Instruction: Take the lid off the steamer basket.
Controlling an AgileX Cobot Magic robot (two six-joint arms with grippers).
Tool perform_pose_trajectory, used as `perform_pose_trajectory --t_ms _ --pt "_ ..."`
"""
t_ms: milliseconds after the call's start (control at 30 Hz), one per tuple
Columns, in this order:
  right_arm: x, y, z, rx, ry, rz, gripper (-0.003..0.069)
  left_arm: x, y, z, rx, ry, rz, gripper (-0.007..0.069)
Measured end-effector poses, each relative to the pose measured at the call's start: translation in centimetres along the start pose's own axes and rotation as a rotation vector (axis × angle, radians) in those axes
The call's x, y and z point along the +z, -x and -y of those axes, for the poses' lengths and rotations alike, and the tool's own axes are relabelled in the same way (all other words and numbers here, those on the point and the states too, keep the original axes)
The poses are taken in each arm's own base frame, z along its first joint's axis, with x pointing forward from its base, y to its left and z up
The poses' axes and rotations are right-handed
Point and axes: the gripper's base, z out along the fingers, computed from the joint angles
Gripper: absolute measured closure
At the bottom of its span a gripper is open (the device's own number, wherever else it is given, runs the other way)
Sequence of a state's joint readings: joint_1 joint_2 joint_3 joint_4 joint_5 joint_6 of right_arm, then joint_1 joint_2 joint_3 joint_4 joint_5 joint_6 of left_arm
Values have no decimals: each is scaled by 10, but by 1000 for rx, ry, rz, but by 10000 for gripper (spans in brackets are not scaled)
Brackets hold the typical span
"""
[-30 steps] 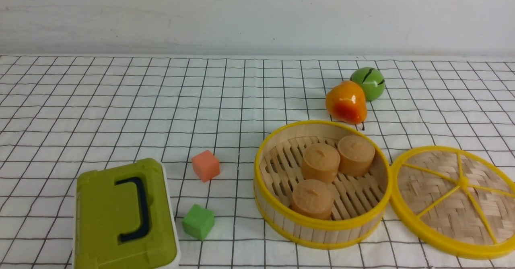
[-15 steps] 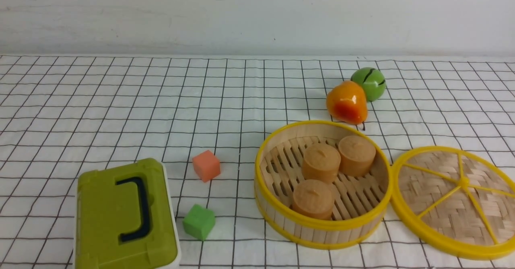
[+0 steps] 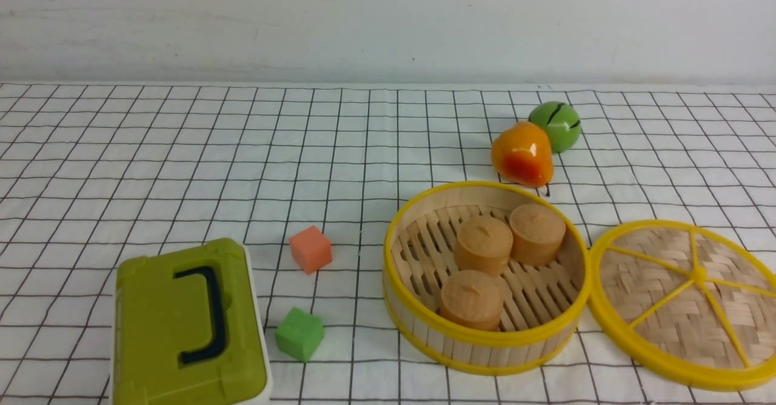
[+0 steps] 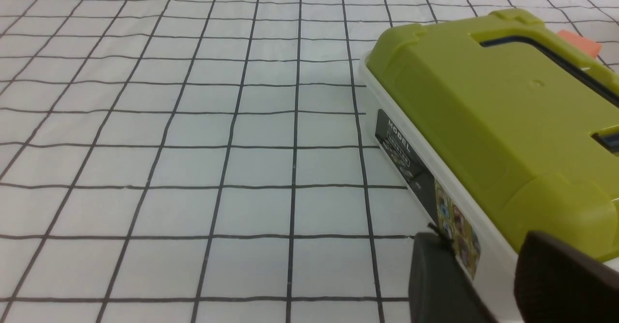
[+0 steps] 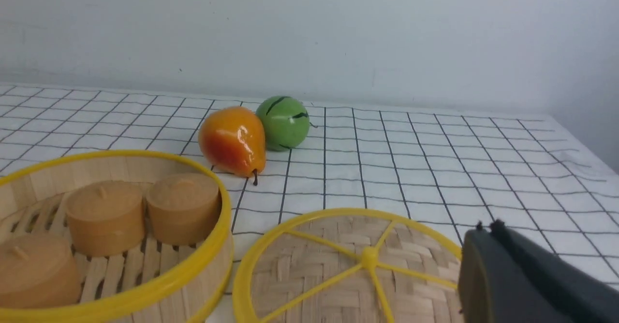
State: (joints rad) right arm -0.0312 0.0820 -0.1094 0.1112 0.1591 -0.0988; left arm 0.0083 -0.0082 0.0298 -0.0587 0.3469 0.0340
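Note:
The steamer basket (image 3: pixel 485 345) stands uncovered at the front right, with three tan buns (image 3: pixel 483 244) inside. The lid (image 3: pixel 685 302) lies flat on the cloth just right of the basket, spokes up, its rim close to the basket's rim. Neither gripper shows in the front view. In the right wrist view my right gripper (image 5: pixel 488 228) is shut and empty, above the lid's (image 5: pixel 338 265) edge, with the basket (image 5: pixel 193 274) beside it. In the left wrist view my left gripper (image 4: pixel 483 245) is open and empty beside the olive-green box (image 4: pixel 483 110).
The olive-green box with a dark handle (image 3: pixel 176 332) sits at the front left. An orange cube (image 3: pixel 310 248) and a green cube (image 3: pixel 299 333) lie between it and the basket. An orange pear (image 3: pixel 522 153) and a green ball (image 3: pixel 555 126) lie behind the basket.

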Motion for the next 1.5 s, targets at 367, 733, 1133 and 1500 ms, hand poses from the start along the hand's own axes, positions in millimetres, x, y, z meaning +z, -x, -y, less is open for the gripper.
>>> perform_pose_trajectory --t_ms 367,733,1133,1500 --pt "-2 -50 0 -12 4 -140 683 0 0 0 0 0 0 385" --pt "-4 -58 -1 34 6 -257 683 0 0 0 0 0 0 386" --pt "-4 -58 -1 34 7 -261 676 0 0 0 0 0 0 386" --pt "-4 -58 -1 34 7 -261 666 0 0 0 0 0 0 385"
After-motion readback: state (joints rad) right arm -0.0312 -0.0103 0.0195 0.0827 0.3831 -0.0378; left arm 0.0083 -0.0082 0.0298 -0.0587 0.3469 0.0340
